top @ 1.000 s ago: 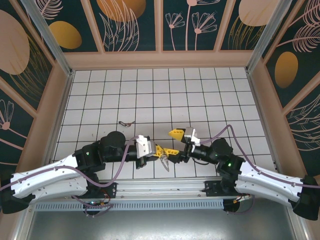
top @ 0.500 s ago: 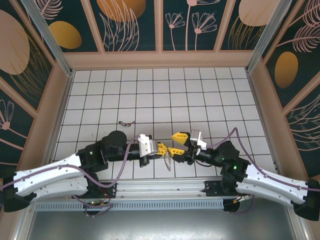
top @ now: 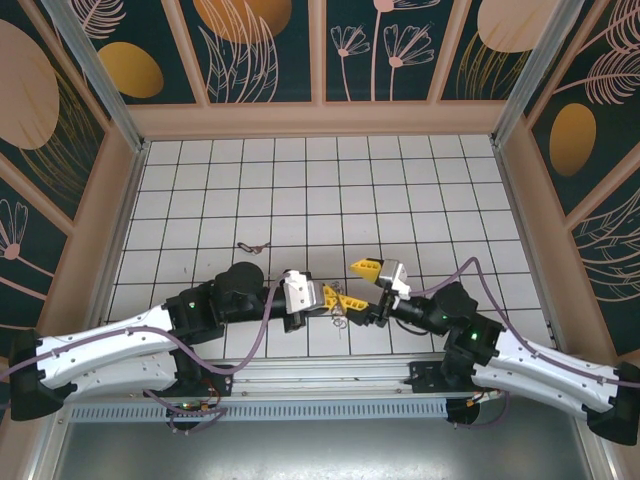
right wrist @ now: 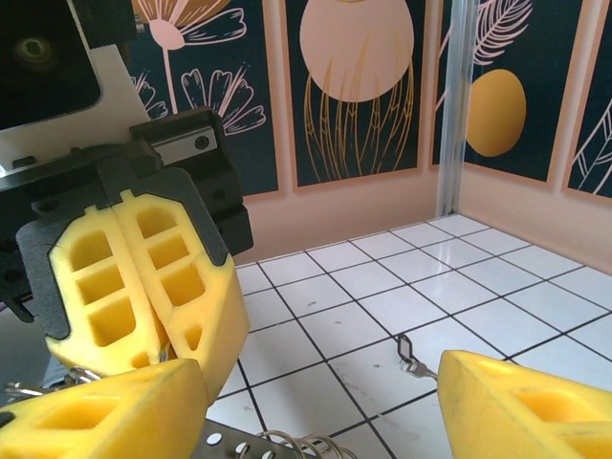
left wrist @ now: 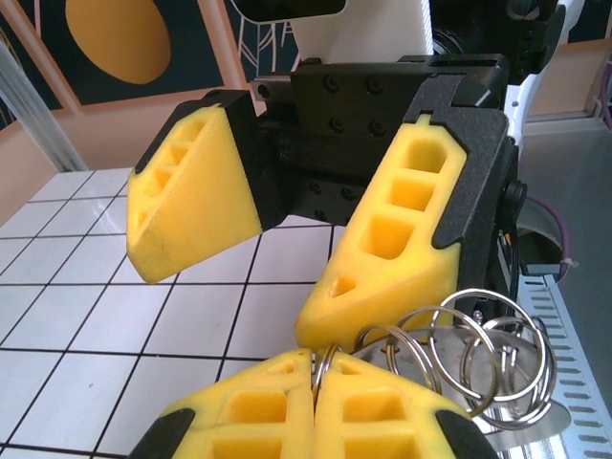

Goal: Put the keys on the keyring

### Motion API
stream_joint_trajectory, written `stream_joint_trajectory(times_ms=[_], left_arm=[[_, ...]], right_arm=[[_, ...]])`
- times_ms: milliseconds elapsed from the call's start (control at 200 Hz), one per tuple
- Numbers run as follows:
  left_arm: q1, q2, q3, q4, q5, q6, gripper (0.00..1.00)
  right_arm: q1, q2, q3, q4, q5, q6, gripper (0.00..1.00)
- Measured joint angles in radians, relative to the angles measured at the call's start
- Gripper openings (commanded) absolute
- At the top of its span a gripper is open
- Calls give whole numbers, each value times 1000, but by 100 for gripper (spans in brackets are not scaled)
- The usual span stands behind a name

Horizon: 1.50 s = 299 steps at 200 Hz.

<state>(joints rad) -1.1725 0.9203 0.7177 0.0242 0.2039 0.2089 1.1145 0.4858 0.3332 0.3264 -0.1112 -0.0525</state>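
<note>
My left gripper [top: 334,298] is shut, its yellow fingertips [left wrist: 323,382] pinching one wire of a bunch of linked silver rings [left wrist: 478,354] that hangs to one side. My right gripper [top: 358,285] faces it, open; one of its fingers [left wrist: 397,239] sits just above the rings, the other [left wrist: 196,196] stands well apart. From the right wrist view, the left gripper's closed fingers [right wrist: 143,287] are just beyond my right gripper [right wrist: 316,411]. The keyring [top: 252,246], a small brownish loop with a short metal chain [right wrist: 411,361], lies on the tiles farther back. I cannot make out the keys.
White tiled floor [top: 400,190] stretches behind the grippers to patterned walls [top: 380,50]. The metal base rail [top: 330,375] runs along the near edge just below both grippers. Purple cables [top: 255,335] loop off each arm.
My left gripper has pushed right, still shut on the rings, which now hang closer under it. My right gripper has drawn back slightly right; its jaws narrowed a little.
</note>
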Motion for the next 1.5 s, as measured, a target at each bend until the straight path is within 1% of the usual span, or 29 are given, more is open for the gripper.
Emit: stream_joint_trajectory(times_ms=[115, 260, 380, 571, 596, 676, 816, 996, 1156, 1311, 1416, 1496], left_arm=[[0, 1, 0, 25, 18, 0, 0], [0, 2, 0, 34, 29, 1, 0], [9, 13, 1, 43, 3, 10, 0], [17, 5, 2, 35, -44, 31, 0], [17, 2, 2, 32, -48, 35, 0], [17, -11, 2, 24, -50, 39, 0], [17, -34, 2, 21, -33, 45, 0], [17, -54, 24, -6, 10, 47, 0], [17, -54, 42, -24, 32, 53, 0], [17, -54, 42, -40, 33, 53, 0], [17, -53, 43, -48, 41, 54, 0], [17, -49, 44, -52, 48, 57, 0]], right_arm=[[0, -25, 0, -9, -2, -2, 62], [11, -48, 2, -19, -38, 1, 44], [35, -58, 11, -23, -105, 1, 36], [44, -61, 44, -20, -157, 2, 35], [44, -61, 48, -20, -160, 2, 36], [44, -57, 56, -19, -159, 1, 43], [45, -30, 73, -36, -129, -2, 44], [45, -26, 78, -50, -103, -2, 42], [45, -84, 78, -46, -119, -1, 42], [45, -140, 78, -46, -111, -2, 36], [45, -128, 87, -69, -50, 7, 32], [45, -77, 113, -103, 9, 8, 30]])
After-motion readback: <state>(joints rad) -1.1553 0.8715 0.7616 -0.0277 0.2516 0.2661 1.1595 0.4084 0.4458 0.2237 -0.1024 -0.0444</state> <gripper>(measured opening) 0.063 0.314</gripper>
